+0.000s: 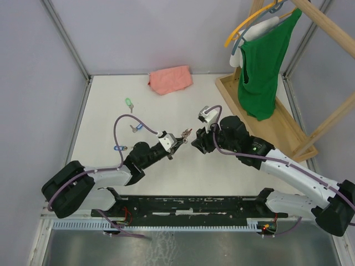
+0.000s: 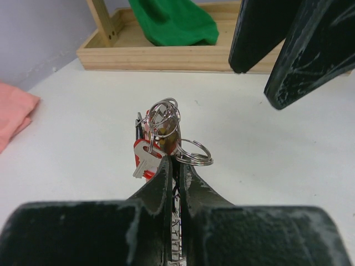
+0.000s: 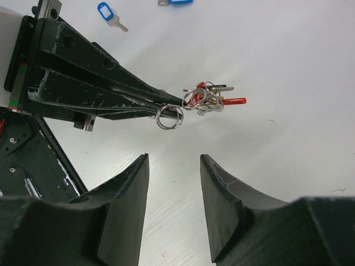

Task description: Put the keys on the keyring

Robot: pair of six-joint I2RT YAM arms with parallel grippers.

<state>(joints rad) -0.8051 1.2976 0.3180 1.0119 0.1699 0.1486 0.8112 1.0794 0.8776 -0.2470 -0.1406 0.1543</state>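
My left gripper point(image 1: 178, 137) point(image 2: 176, 162) is shut on the keyring point(image 2: 194, 152) point(image 3: 170, 117), held above the table's middle. A bunch of rings and a red-headed key point(image 2: 145, 158) point(image 3: 209, 98) hangs from it. Just to its right, my right gripper point(image 1: 195, 143) point(image 3: 175, 160) is open and holds nothing; its fingers point(image 2: 310, 55) stand a short way off the bunch. Loose keys lie on the table to the left: a green one point(image 1: 128, 103) and two blue ones point(image 1: 136, 128) point(image 1: 117, 147), the blue ones also in the right wrist view point(image 3: 108, 12) point(image 3: 177, 1).
A pink cloth point(image 1: 170, 79) lies at the back of the table. At the back right, a wooden rack on a tray base point(image 1: 288, 124) carries a green garment point(image 1: 263, 72) on a hanger. Grey walls enclose the table.
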